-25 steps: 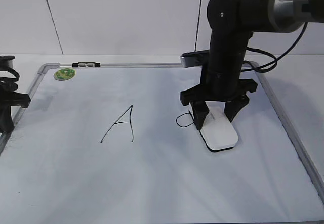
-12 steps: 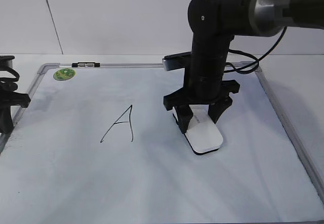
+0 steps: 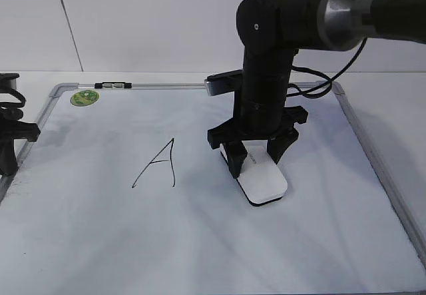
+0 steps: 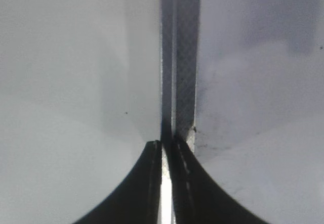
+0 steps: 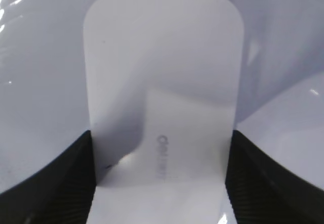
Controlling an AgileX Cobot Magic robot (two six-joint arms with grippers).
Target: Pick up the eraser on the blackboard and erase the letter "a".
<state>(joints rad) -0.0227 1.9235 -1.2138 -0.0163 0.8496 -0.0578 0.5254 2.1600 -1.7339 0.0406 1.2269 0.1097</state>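
Note:
The white eraser [image 3: 263,180] lies flat on the blackboard [image 3: 100,242], right of the middle. My right gripper [image 3: 256,158] is shut on it, one finger on each long side. The right wrist view shows the eraser [image 5: 162,82] with grey lettering between the black fingers of that gripper [image 5: 161,153]. No lowercase "a" shows anywhere; the board around the eraser is blank. My left gripper [image 3: 8,155] rests at the board's left edge, and in the left wrist view [image 4: 164,145] its jaws stand almost together with nothing between them.
An uppercase "A" [image 3: 158,164] is drawn left of the eraser. A green round sticker [image 3: 84,97] and a black-and-clear marker clip [image 3: 113,85] sit at the board's far left top. The grey frame [image 4: 181,57] runs under the left gripper.
My right gripper has slid the eraser leftward across the board, over the spot where the lowercase "a" was drawn; that letter no longer shows. The left arm has not moved.

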